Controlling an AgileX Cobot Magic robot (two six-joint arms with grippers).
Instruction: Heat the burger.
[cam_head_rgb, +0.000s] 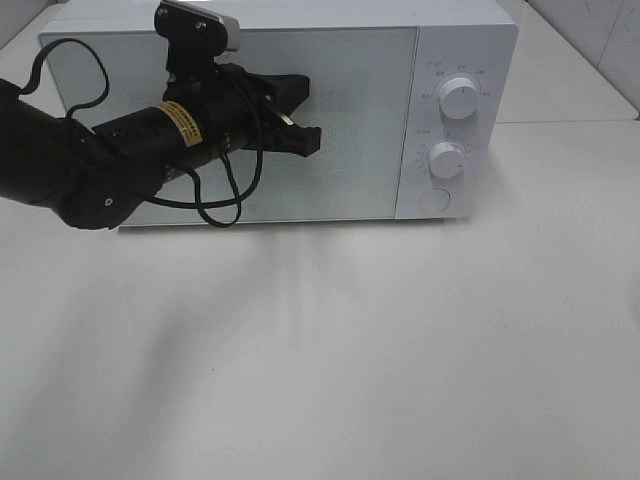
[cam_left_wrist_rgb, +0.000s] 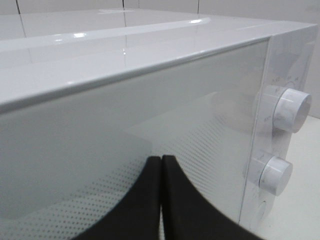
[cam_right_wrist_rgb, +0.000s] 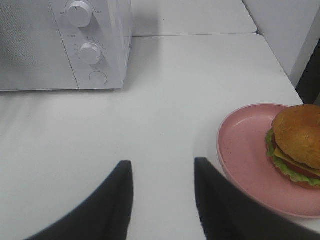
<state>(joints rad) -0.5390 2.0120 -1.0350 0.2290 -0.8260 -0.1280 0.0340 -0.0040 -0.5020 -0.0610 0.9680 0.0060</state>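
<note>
Just ahead of the left gripper (cam_left_wrist_rgb: 161, 165), whose jaws are pressed together with nothing between them, stands the closed door (cam_left_wrist_rgb: 150, 150) of the white microwave (cam_head_rgb: 300, 110). Beyond the fingertips and off to one side, two round knobs (cam_left_wrist_rgb: 290, 110) sit one above the other on the control panel. At the right gripper (cam_right_wrist_rgb: 162, 167) the jaws stand apart, empty, over the bare white table (cam_right_wrist_rgb: 165, 115). Just beside one of those jaws lies the pink plate (cam_right_wrist_rgb: 240, 150), and on it, at its far side from the jaws, rests the burger (cam_right_wrist_rgb: 298, 145), with lettuce showing under the bun. Farther ahead of the right jaws the microwave stands well apart.
</note>
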